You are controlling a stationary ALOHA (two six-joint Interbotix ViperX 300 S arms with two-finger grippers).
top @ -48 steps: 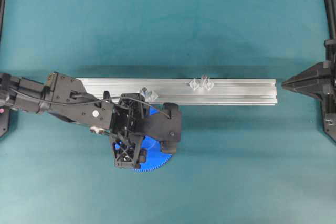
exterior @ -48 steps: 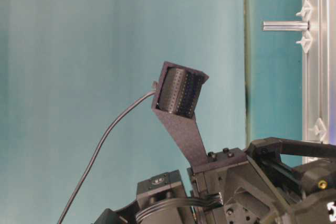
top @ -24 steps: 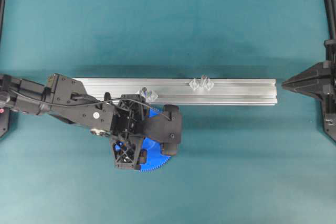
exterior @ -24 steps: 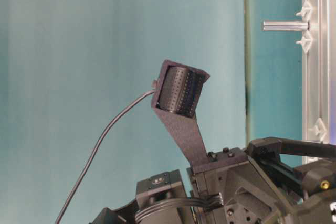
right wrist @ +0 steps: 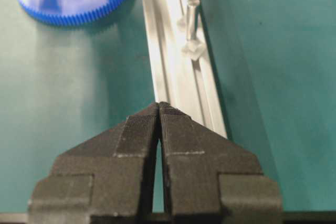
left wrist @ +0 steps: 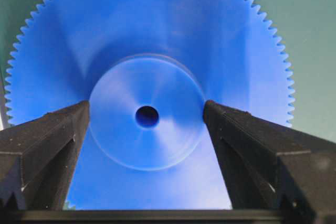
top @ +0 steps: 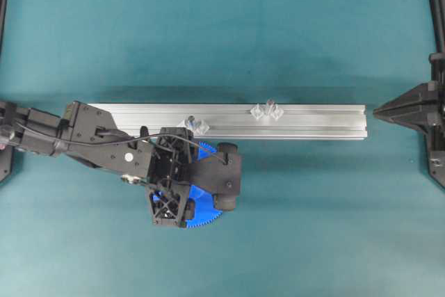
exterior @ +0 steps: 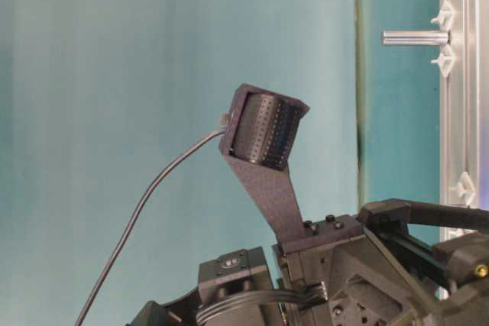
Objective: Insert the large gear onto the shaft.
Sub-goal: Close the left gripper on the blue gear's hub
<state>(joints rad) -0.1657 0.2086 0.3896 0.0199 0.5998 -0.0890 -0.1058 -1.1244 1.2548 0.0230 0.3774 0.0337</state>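
Currently the left gripper (left wrist: 146,116) straddles the raised hub of the large gear (left wrist: 157,40), fingers (left wrist: 47,135) spread at either side of the hub; contact cannot be confirmed. Gear lies flat on the teal table (top: 313,227), just beside the aluminium rail (top: 313,122). Shaft (top: 268,104) stands on that rail, apart from the gear. Right gripper (right wrist: 158,109) is clenched on nothing, near the rail's end.

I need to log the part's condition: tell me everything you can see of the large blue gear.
The large gear is a bright-blue plastic-looking disc with fine rim teeth, a raised round hub and a small centre hole. It lies flat on the teal table beside the aluminium rail, mostly under the left gripper, whose fingers flank the hub, seemingly touching it.
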